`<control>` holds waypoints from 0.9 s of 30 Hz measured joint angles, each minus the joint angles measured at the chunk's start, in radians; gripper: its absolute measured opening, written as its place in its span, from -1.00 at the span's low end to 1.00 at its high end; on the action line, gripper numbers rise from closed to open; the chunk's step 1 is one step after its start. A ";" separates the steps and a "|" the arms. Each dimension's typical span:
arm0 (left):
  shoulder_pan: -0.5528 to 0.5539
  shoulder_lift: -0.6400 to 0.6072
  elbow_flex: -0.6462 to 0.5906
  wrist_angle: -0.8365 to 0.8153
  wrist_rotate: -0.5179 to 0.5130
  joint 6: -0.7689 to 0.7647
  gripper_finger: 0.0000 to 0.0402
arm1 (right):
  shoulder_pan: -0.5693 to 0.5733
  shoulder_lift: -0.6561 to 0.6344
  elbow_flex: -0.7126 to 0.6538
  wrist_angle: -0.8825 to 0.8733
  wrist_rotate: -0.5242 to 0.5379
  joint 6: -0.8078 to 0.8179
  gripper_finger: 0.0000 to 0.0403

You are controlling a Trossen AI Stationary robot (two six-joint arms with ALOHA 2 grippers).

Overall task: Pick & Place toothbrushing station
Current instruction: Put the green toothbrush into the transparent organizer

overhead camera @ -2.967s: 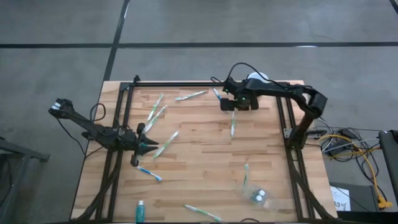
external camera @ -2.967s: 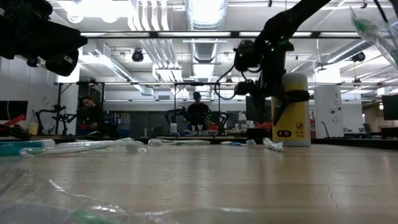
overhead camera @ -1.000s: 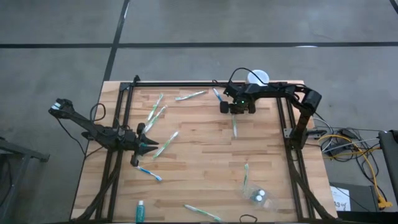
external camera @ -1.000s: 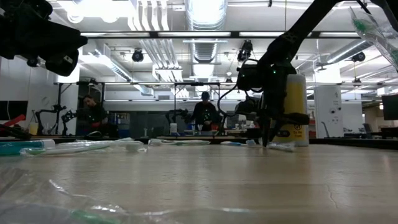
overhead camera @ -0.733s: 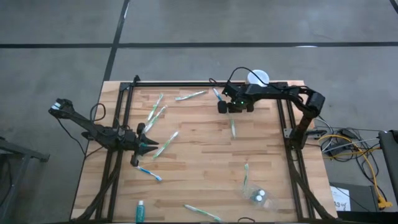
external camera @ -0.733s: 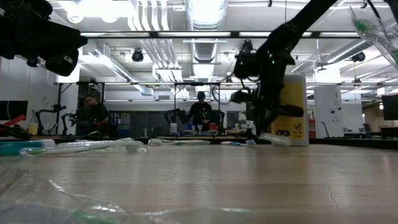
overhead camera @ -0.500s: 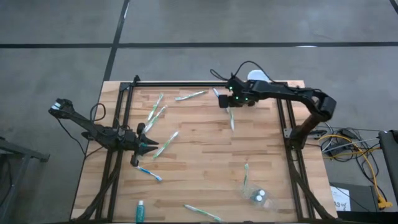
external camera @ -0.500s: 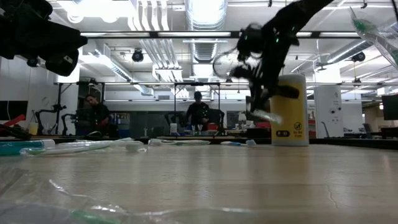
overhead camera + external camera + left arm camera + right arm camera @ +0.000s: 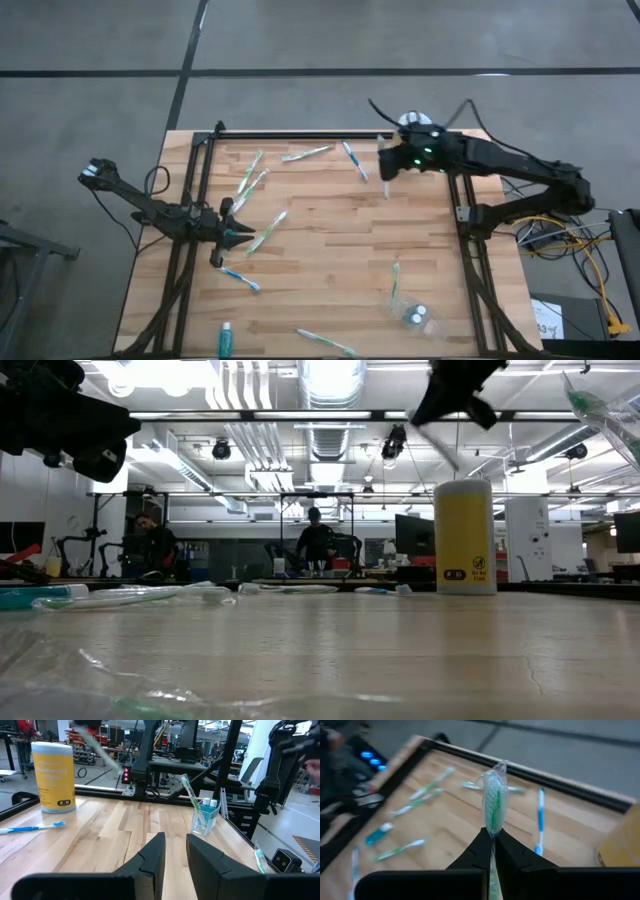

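My right gripper (image 9: 388, 166) hangs high over the table's far right part, beside the yellow cylinder, shut on a white-green toothbrush (image 9: 494, 795) in a clear wrapper. The clear cup (image 9: 416, 316) stands near the table's near right corner with teal tubes and a green toothbrush (image 9: 190, 790) in it. Several more toothbrushes lie flat on the wood, among them a green one (image 9: 265, 232) and a blue one (image 9: 240, 278). My left gripper (image 9: 234, 236) waits well above the table at the left, open, with nothing between its fingers (image 9: 152, 857). My right gripper pinches the wrapped toothbrush between its two fingertips, just behind the bristle end (image 9: 493, 824). The bristle end and the wrapper's tip stick out past the fingertips. The brush is lifted clear of the table.
A tall yellow cylinder (image 9: 466, 536) with a white top stands at the far right edge, close to my right gripper. A teal tube (image 9: 226, 340) lies at the near left edge. Black frame rails (image 9: 300, 135) run along the far, left and right sides.
My right gripper has risen from the tabletop to well above it and drifted a little toward the right edge, having closed. The wrapped toothbrush, which lay on the wood a second ago, has come up with it and is lifted clear.
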 joint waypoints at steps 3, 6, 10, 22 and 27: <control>0.000 0.000 0.000 0.000 0.000 0.000 -0.59 | 0.061 -0.067 -0.003 -0.001 0.009 -0.049 -0.96; 0.000 0.000 0.000 0.000 0.000 0.000 -0.59 | 0.125 -0.112 -0.012 -0.003 0.040 -0.064 -0.96; 0.000 0.000 0.000 0.000 0.000 0.000 -0.59 | 0.214 -0.153 -0.014 -0.001 0.068 -0.093 -0.96; 0.000 0.000 0.000 0.000 0.000 0.000 -0.59 | 0.607 -0.197 -0.015 0.022 0.367 -0.123 -0.96; 0.000 0.000 0.000 0.000 0.000 0.000 -0.59 | 0.771 -0.197 -0.021 0.033 0.487 -0.122 -0.96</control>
